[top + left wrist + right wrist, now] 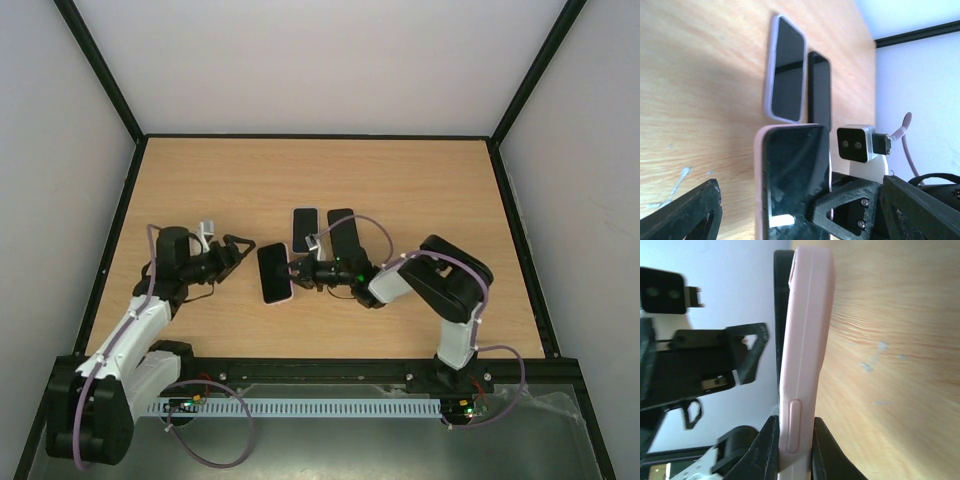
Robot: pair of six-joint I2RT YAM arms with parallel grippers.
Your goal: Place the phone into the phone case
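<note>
My right gripper (296,271) is shut on one long edge of a pink phone case (273,272) and holds it off the table. The case shows edge-on in the right wrist view (805,355), with a fingertip (827,450) pressed on it. A dark phone (792,180) fills its face. My left gripper (241,255) is open just left of the case. Its fingers (685,215) stand wide on either side without touching it. A second phone in a pale case (304,230) and a bare black phone (341,235) lie flat on the table behind.
The wooden table (420,190) is walled by a black frame and white panels. The two flat phones also show in the left wrist view, the pale-cased phone (786,70) and the black phone (820,90). The right wrist camera (856,143) faces my left gripper.
</note>
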